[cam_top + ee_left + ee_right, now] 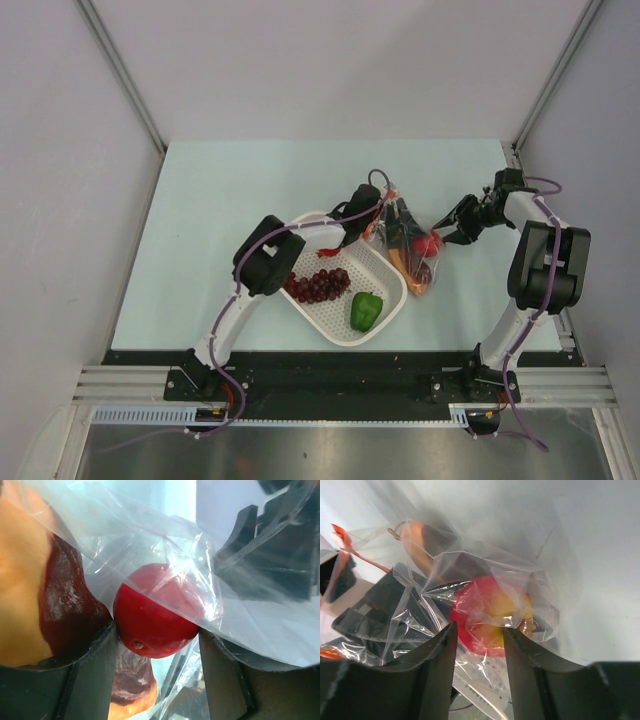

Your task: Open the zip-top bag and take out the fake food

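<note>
The clear zip-top bag lies right of the basket, and its orange-red zipper strip shows in the right wrist view. My left gripper reaches into the bag. Its fingers press both sides of the red round fruit, half under plastic. An orange carrot-like piece with a dark red patch lies beside it. My right gripper is open at the bag's right end, its jaws either side of a plastic fold in front of the red fruit. Grapes and the green pepper lie in the basket.
The white perforated basket stands at the table's middle, touching the bag's left side. Grey walls close in the table on the left, back and right. The table's front edge and arm bases run along the bottom.
</note>
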